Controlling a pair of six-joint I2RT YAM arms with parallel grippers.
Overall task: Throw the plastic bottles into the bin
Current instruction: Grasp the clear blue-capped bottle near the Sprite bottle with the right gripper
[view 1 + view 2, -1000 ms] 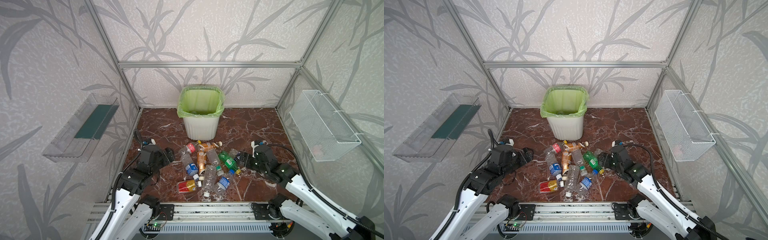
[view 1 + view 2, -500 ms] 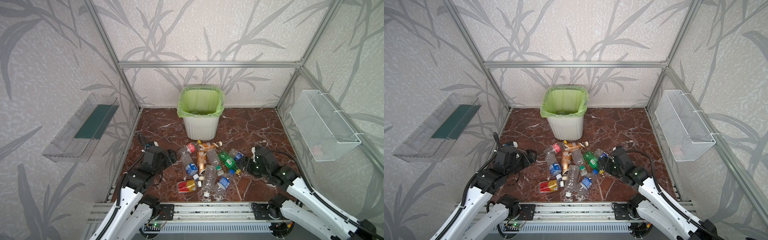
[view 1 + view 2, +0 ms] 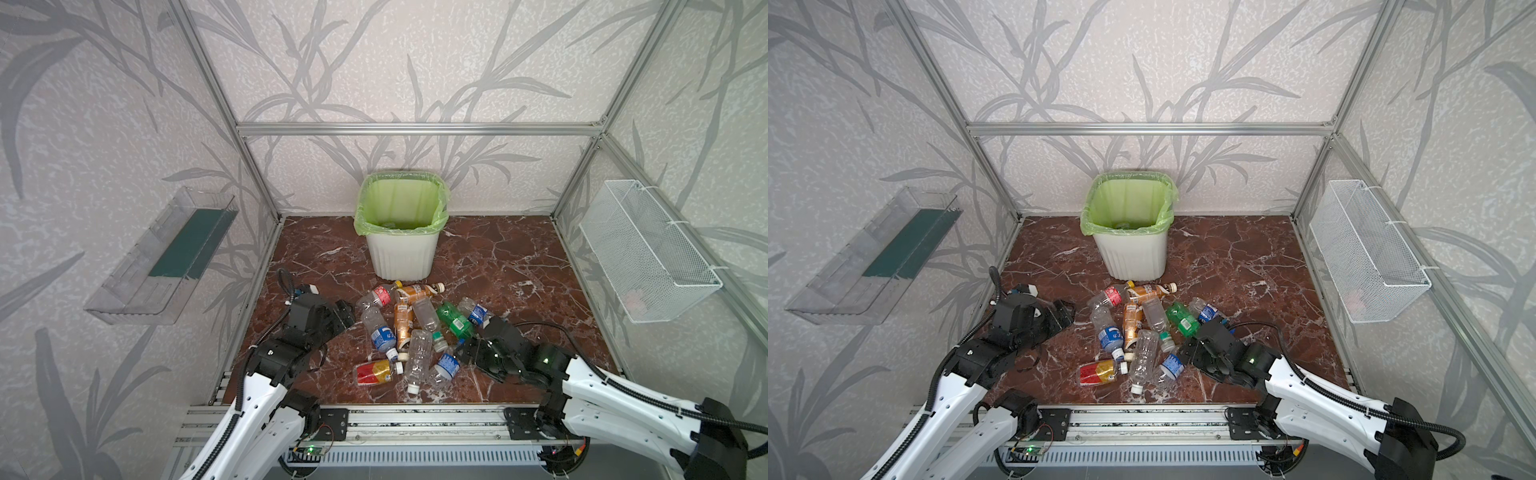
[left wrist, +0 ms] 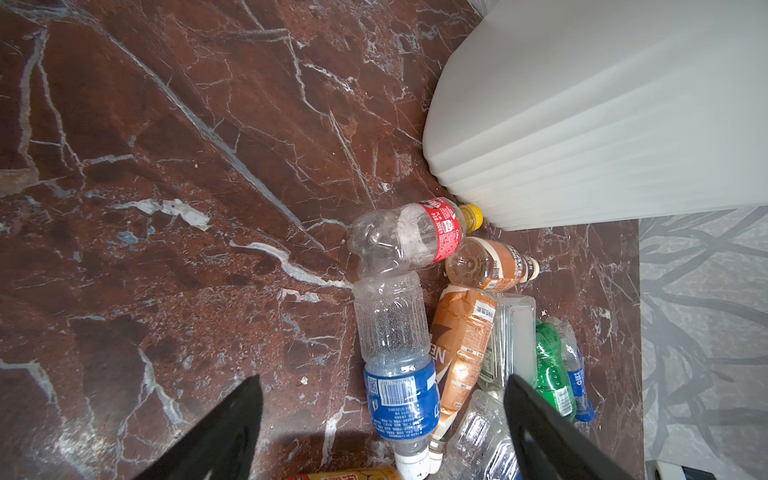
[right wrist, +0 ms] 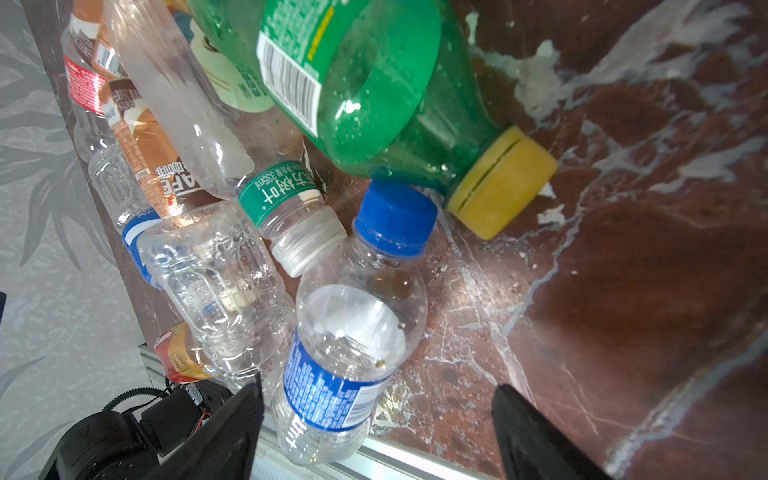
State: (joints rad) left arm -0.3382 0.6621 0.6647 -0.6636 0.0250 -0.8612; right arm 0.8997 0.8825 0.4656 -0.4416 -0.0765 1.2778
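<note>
The left hand (image 4: pixel 382 377) is standing wide and gripping nothing. In its wrist view it is framing the labelled end of a clear bottle with a blue label (image 4: pixel 395 357), which is lying on the marbled brown counter (image 4: pixel 166 208). The right hand (image 5: pixel 376 386) is likewise gaping and empty, straddling the lower body of a blue-capped clear bottle (image 5: pixel 353 324) at the near edge of the pile. Whether either hand is touching its bottle I cannot tell.

Around these two, the plastic bottles (image 3: pixel 417 353) are lying in one loose heap mid-counter, overlapping each other. A green bottle with a yellow cap (image 5: pixel 374 83) is pressing against the blue cap. A red-labelled bottle (image 4: pixel 415 237) is lying just beside the foot of the bin (image 3: pixel 401 253), which is standing behind the heap with its green liner open.

The bottles are looking empty, thin-walled and dented, so I am judging them very light, springy and slick. A hard squeeze is likely to be buckling the body and squirting it out sideways. The better hold is probably across the labelled waist, or at the stiffer shoulder under the cap. Lifting one is likely to be dragging its neighbours along.
</note>
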